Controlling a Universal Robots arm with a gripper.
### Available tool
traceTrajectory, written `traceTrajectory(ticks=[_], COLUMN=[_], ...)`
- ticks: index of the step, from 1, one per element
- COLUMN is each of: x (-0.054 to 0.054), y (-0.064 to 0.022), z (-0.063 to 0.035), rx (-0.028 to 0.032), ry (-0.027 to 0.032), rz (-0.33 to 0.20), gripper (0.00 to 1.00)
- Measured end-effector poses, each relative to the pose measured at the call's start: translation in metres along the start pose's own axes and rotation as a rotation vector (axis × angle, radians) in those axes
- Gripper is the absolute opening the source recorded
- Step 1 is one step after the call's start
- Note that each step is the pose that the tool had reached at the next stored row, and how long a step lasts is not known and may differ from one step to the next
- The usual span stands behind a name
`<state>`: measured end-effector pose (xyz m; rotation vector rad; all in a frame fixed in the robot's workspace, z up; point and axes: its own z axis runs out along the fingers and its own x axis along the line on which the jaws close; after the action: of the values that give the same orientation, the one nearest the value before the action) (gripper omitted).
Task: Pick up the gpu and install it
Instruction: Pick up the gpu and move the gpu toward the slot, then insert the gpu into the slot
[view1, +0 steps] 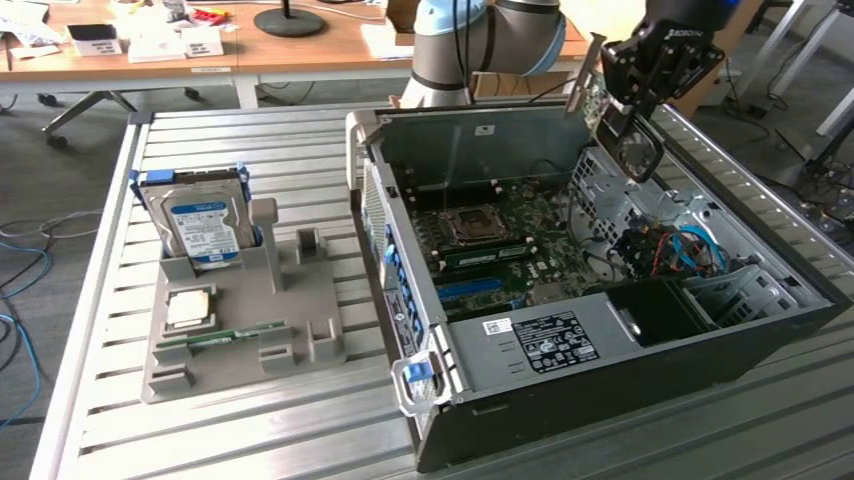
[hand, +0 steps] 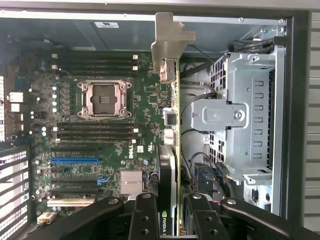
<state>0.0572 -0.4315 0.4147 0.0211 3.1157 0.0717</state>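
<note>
My gripper (view1: 638, 100) is shut on the gpu (view1: 633, 148), a dark card with a silver bracket at one end. It hangs above the far right corner of the open computer case (view1: 747, 350) in the exterior view, clear of the board. In the wrist view the gpu (hand: 170, 130) is seen edge-on, its bracket pointing towards the case's rear wall, clamped between the black fingers (hand: 145, 215) of my gripper (hand: 171, 220). Below it lies the green motherboard (hand: 100, 125) with a blue expansion slot (hand: 75, 161) and an empty processor socket (hand: 104, 98).
A silver drive cage (hand: 250, 115) and loose cables stand beside the card inside the case. On the exterior view's left, a grey fixture (view1: 314, 300) holds a blue-labelled hard drive (view1: 200, 225), a processor (view1: 187, 308) and a RAM stick (view1: 220, 335). A wooden desk (view1: 267, 50) stands behind.
</note>
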Motion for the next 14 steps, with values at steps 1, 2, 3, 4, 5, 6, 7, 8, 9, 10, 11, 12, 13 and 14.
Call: traceTrajectory(ticks=[1,2,3,4,5,6,7,8,9,10,11,12,13,14], x=[-0.0001,-0.0001,-0.0001,-0.0001,-0.0001,-0.0001,-0.0001,-0.0001,-0.0001,-0.0001,-0.0001,-0.0001,-0.0001,-0.0001], y=[0.0000,0.0000,0.0000,-0.0001,-0.0001,-0.0001,-0.0001,-0.0001,-0.0001,-0.0001,-0.0001,-0.0001,-0.0001,-0.0001], z=[0.0011,0.0014,0.0014,0.0014,0.0015,0.0015,0.0015,0.0015,0.0015,0.0015,0.0015,0.0015,0.0015,0.0015], rx=[-0.0001,0.0001,0.0002,0.0002,-0.0001,-0.0001,-0.0001,-0.0001,-0.0001,-0.0001,-0.0001,-0.0001,-0.0001,-0.0001], ry=[0.0000,0.0000,0.0000,0.0000,0.0000,0.0000,0.0000,0.0000,0.0000,-0.0001,-0.0001,0.0000,0.0000,0.0000], rz=[0.000,0.000,0.000,0.000,0.000,0.000,0.000,0.000,0.000,0.000,0.000,0.000,0.000,0.000], gripper=[0.27,0.27,0.27,0.27,0.27,0.27,0.27,0.27,0.27,0.27,0.27,0.27,0.27,0.27])
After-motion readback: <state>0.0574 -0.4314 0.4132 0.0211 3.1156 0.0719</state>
